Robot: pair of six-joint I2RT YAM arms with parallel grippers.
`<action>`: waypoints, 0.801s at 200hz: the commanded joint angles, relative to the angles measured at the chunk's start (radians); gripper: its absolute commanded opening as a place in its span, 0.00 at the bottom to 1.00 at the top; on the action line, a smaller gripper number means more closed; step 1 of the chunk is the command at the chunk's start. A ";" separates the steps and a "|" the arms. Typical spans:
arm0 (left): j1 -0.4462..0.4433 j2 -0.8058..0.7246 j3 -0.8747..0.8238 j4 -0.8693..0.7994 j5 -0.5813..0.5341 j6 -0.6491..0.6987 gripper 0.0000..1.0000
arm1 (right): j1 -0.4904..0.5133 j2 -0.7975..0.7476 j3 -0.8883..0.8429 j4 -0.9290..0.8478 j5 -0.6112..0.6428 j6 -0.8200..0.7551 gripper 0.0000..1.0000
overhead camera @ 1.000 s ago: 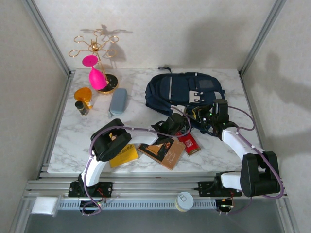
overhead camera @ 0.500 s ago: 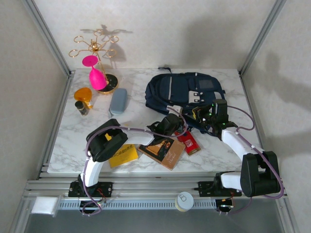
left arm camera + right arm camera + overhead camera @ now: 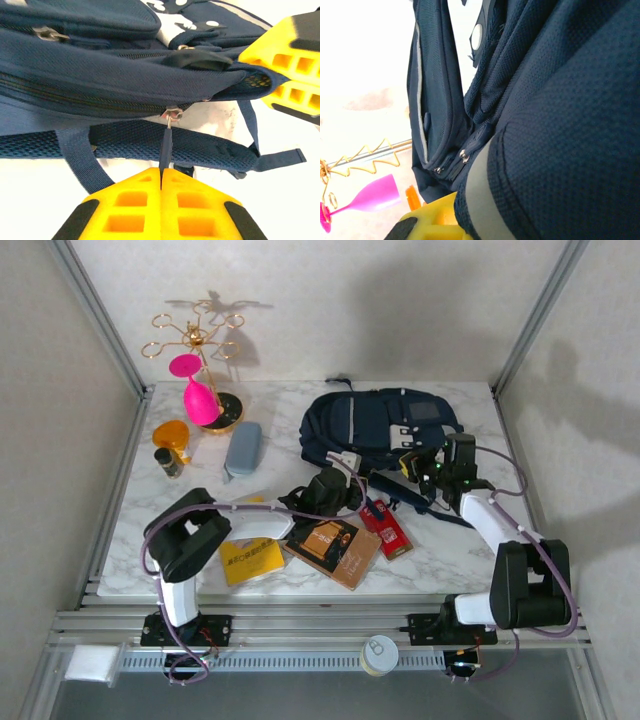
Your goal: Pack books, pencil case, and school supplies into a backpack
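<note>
- Marble tabletop point(image 3: 150, 520) inside a pale-walled booth carries everything; by my reading the packing has not begun, as nothing lies inside the bag yet.
- Navy backpack point(image 3: 380, 420) lies flat, upper centre-right of the overhead view. Its main zip looks shut along most of its length in the left wrist view, so opening it appears to be the step in hand.
- Right gripper point(image 3: 415, 464) is clenched on the backpack's near edge, seemingly bracing the fabric.
- Left gripper point(image 3: 161, 175) is clamped on the dark zipper pull point(image 3: 165, 145), which hangs from the slider just above its fingers.
- Brown-black book point(image 3: 335, 545) and yellow book point(image 3: 250, 560) lie at lower centre, on the table.
- Grey-blue pencil case point(image 3: 243, 448) rests at centre-left, well apart from the bag.
- Red supplies pack point(image 3: 387, 528) sits just below the backpack's straps.
- All of these are left to load.
- Writing: gold print on the brown-black book, dark print on the yellow one and white print on the red pack are too small to read; no brand is legible on the backpack.
</note>
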 commanded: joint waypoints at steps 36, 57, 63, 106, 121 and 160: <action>0.008 -0.059 -0.017 -0.095 0.138 0.121 0.00 | -0.033 0.022 0.097 0.024 -0.061 -0.109 0.00; 0.011 -0.043 0.023 -0.108 0.198 0.172 0.00 | -0.032 0.033 0.120 0.001 -0.081 -0.132 0.00; 0.013 -0.031 0.043 -0.121 0.197 0.179 0.00 | -0.033 0.037 0.126 0.001 -0.095 -0.136 0.00; 0.026 0.054 0.094 -0.024 0.136 0.160 0.38 | -0.032 0.037 0.138 -0.013 -0.109 -0.144 0.00; 0.032 0.100 0.135 -0.024 0.146 0.155 0.46 | -0.032 0.036 0.139 -0.013 -0.110 -0.145 0.00; 0.041 0.189 0.209 0.012 0.137 0.140 0.46 | -0.032 0.033 0.136 -0.012 -0.113 -0.143 0.00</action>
